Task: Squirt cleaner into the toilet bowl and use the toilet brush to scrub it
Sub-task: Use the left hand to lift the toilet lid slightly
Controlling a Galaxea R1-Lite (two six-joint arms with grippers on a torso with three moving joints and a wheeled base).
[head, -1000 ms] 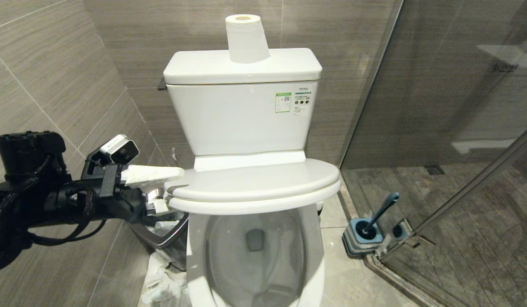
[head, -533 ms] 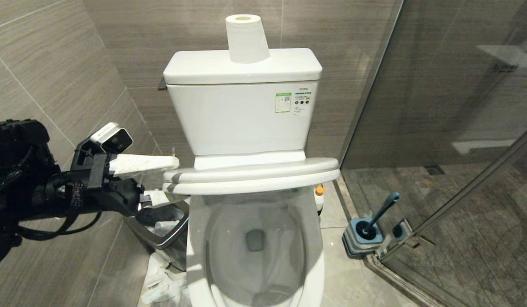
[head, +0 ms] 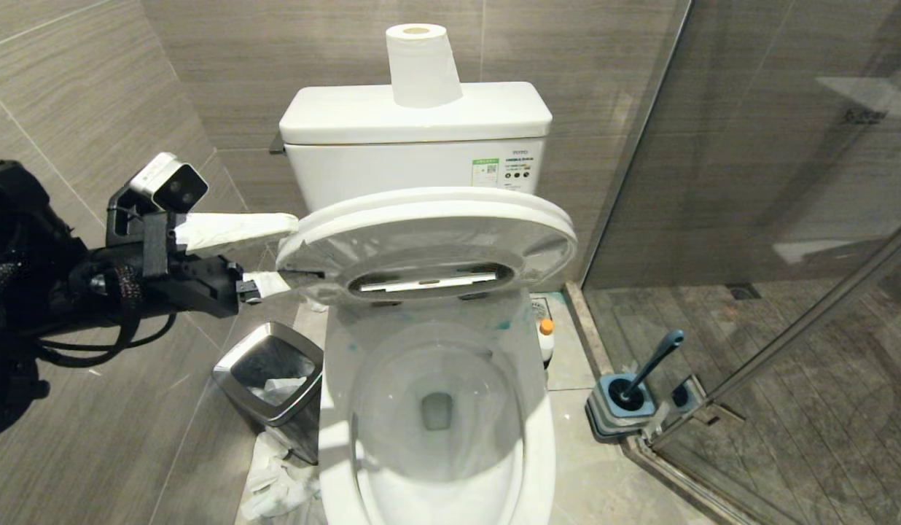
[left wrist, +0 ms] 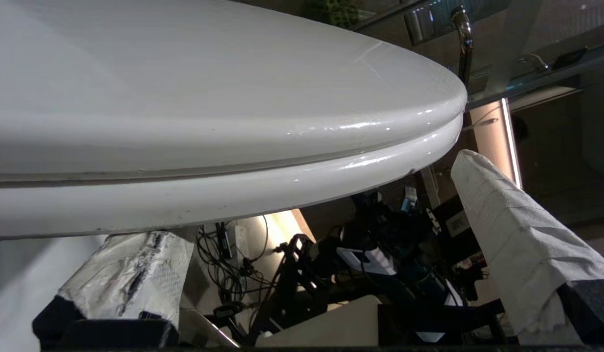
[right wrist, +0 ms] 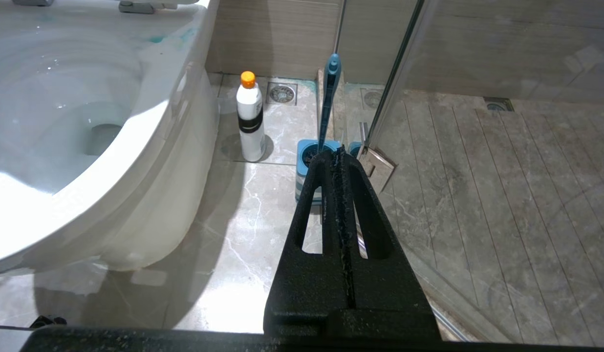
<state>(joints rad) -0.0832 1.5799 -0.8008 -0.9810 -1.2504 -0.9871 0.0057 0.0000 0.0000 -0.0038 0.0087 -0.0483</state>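
Observation:
The toilet bowl (head: pixel 545 437) is uncovered, its white lid and seat (head: pixel 428 226) tilted up together towards the tank. My left gripper (head: pixel 290 251) is at their left edge, open, with paper-wrapped fingers (left wrist: pixel 502 220) either side of that edge (left wrist: pixel 307 200). Pale turquoise cleaner (head: pixel 503 324) smears the rim's back (right wrist: pixel 184 34). The toilet brush (head: pixel 654 357) leans in its blue holder (head: pixel 614 408) by the glass door. My right gripper (right wrist: pixel 334 154) hangs shut and empty over the floor, pointing at the brush (right wrist: pixel 329 98).
A white bottle with an orange cap (right wrist: pixel 249 122) stands on the floor between bowl and brush holder. A chrome-rimmed bin (head: pixel 272 379) and crumpled paper (head: pixel 275 481) sit left of the bowl. A paper roll (head: pixel 421 65) tops the tank. A glass shower door (head: pixel 749 219) closes off the right.
The lid and seat have swung up together from partly raised to more steeply tilted. My left gripper has risen with their edge, uncovering the bin below it. The right arm has kept still.

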